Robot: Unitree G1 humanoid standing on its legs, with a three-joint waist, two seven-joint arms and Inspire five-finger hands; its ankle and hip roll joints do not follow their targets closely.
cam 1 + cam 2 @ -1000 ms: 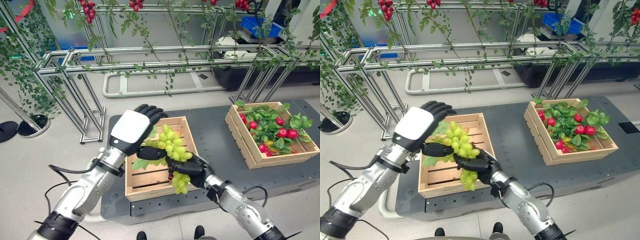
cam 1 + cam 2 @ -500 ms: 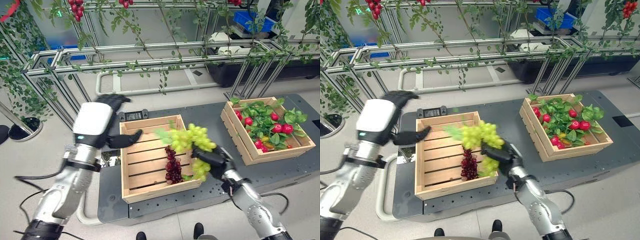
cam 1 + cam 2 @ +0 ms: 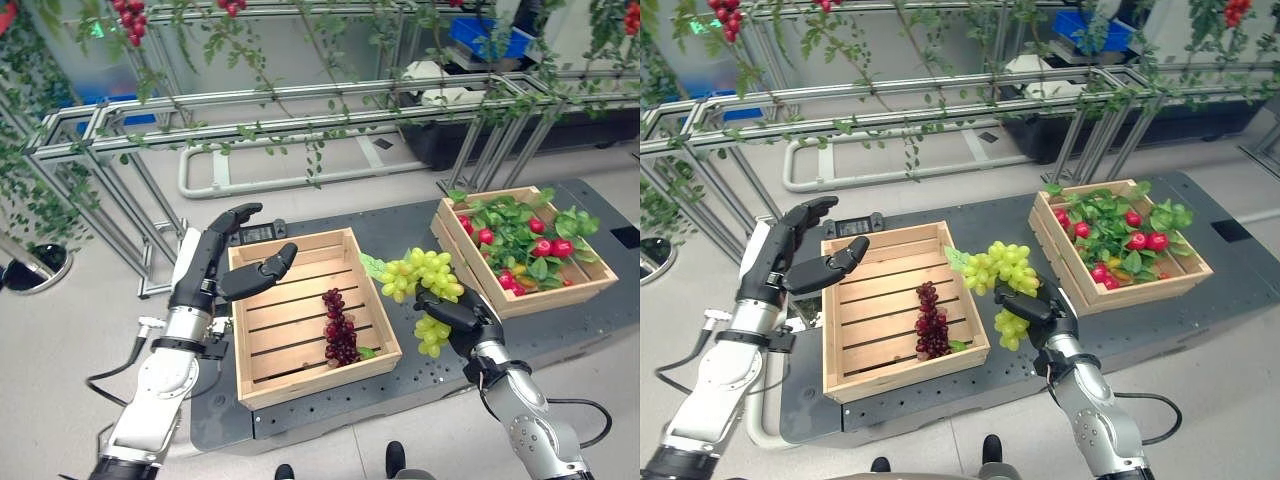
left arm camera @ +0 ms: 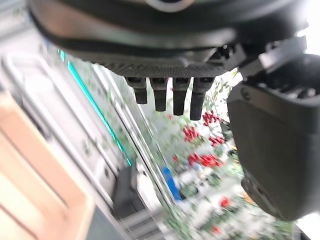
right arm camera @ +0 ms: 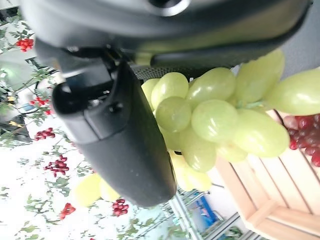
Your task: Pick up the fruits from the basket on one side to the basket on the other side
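My right hand (image 3: 462,318) is shut on a bunch of green grapes (image 3: 424,276), held in the air between the two crates; the green grapes (image 5: 215,115) bulge against its palm. A bunch of dark red grapes (image 3: 340,327) lies in the left wooden crate (image 3: 262,375). The right wooden crate (image 3: 560,298) holds red fruits among green leaves. My left hand (image 3: 218,268) hovers open over the left crate's far left corner, fingers (image 4: 170,97) curved, holding nothing.
Both crates stand on a dark grey platform (image 3: 400,240). Behind it runs a metal frame (image 3: 300,100) hung with leafy vines and red berry clusters. A blue bin (image 3: 480,35) sits at the far back right.
My right hand has carried the green grapes rightwards out of the left crate. My left hand drew back to the crate's left corner. The camera also shifted.
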